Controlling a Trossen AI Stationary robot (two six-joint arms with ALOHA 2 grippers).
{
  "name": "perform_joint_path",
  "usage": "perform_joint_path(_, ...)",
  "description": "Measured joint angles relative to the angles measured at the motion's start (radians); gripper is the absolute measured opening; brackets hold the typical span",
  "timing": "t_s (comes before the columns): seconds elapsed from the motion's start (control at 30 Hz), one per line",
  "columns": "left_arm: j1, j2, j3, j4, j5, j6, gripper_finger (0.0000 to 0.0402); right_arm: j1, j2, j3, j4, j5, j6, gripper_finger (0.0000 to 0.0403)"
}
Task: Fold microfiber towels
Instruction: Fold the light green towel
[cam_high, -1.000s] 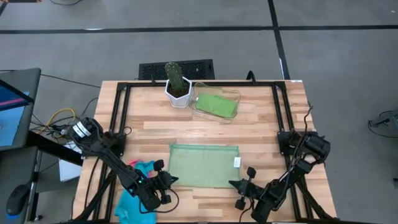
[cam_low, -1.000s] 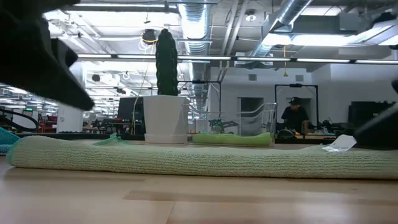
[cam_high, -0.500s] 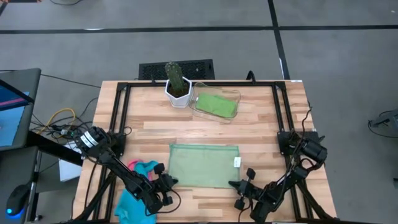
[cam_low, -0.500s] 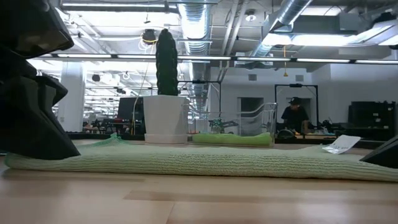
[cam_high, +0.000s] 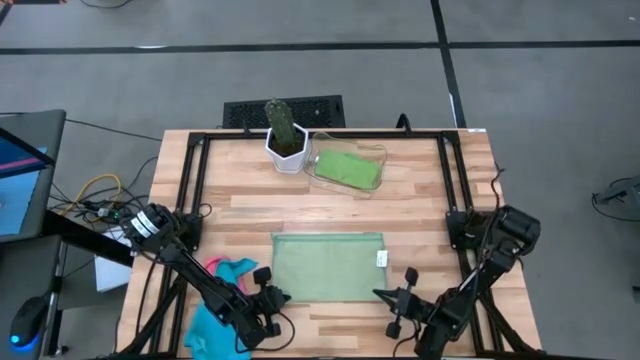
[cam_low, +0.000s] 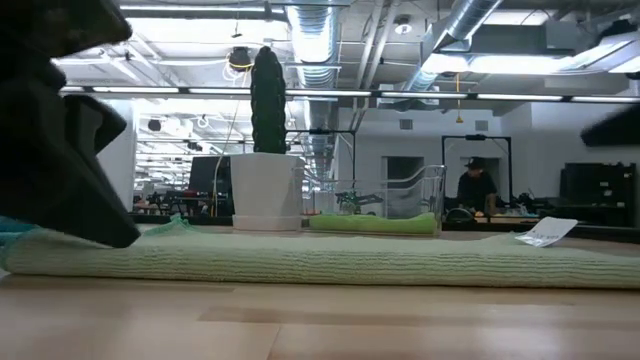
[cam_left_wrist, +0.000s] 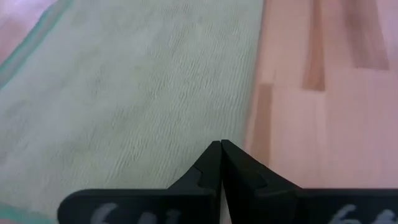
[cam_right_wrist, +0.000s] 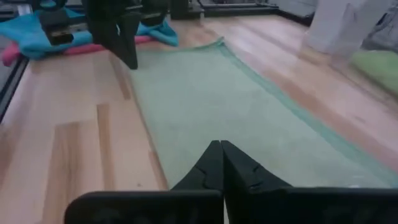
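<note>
— Microfiber towels (cam_high: 328, 265): where do they lie from your fingers?

— One light green towel lies flat just ahead of both my grippers, half-folded into a long strip by the look of it. My left gripper (cam_left_wrist: 221, 149) hovers at its near edge at one end, tips over the line where cloth meets wood. My right gripper (cam_right_wrist: 221, 149) hovers at the same edge at the other end. The turquoise cloth (cam_high: 208, 325) and the pink cloth (cam_high: 228, 266) lie heaped beside my left arm. Another green one sits in the clear tray (cam_high: 375, 152), well beyond my tips, next to the potted cactus (cam_high: 284, 128).

— Are your fingers holding anything?

— No. Both pairs are pressed shut, tip against tip, with nothing between them.

— How will it handle?

— Light and limp, I judge. It will sag and crease wherever it isn't supported, and its ribbed nap should grip well. I would pinch the near corners, one per gripper, sliding a finger under the edge so both layers lift together.
</note>
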Motion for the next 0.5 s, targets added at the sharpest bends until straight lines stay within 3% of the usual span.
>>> perform_joint_path(0.27, 0.000, -0.001, 0.008, -0.002, -0.009, 0.014, 0.0000, 0.008, 0.169, -0.001, 0.142, -0.019, 0.101, 0.0013)
perform_joint_path(0.5, -0.051, -0.021, 0.076, -0.128, -0.057, -0.012, 0.0000, 0.008, 0.180, 0.000, 0.124, -0.070, 0.136, 0.0009)
